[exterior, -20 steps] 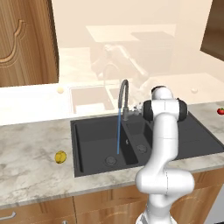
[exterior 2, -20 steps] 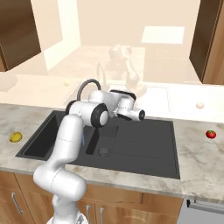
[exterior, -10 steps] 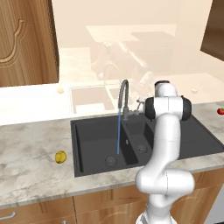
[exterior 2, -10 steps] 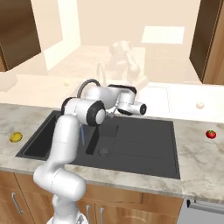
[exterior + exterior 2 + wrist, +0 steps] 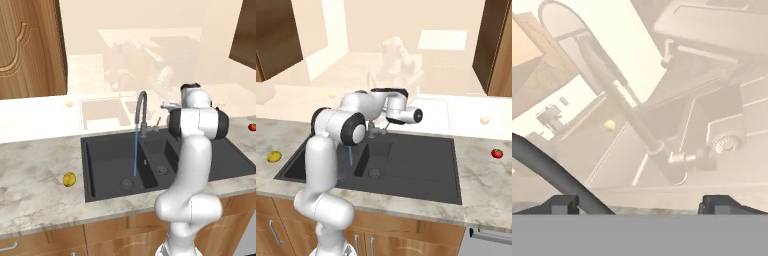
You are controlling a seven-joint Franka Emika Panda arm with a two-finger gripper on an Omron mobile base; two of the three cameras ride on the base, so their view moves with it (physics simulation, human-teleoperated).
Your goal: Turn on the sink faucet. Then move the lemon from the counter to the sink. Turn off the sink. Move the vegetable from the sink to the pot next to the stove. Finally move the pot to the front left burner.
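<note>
The dark gooseneck sink faucet (image 5: 142, 111) stands behind the black sink (image 5: 107, 165), and a thin blue stream of water (image 5: 135, 150) runs from its spout into the left basin. The yellow lemon (image 5: 69, 179) lies on the marbled counter (image 5: 35, 200) left of the sink, also seen as the lemon (image 5: 274, 156). My gripper (image 5: 418, 116) hovers above and just right of the faucet, facing the glossy back wall. In the hand view my gripper (image 5: 641, 205) is open with nothing between its tips, and the faucet spout (image 5: 547, 170) curves past at lower left. The vegetable, pot and stove are out of view.
A small red tomato (image 5: 497, 153) sits on the counter right of the sink's ribbed drainboard (image 5: 421, 165). Wooden wall cabinets (image 5: 27, 47) hang at upper left. The shiny backsplash (image 5: 100, 65) mirrors the arm, faucet and sink.
The jaws have opened wide. The hand has lifted up and to the right, away from the faucet's lever. The water keeps running.
</note>
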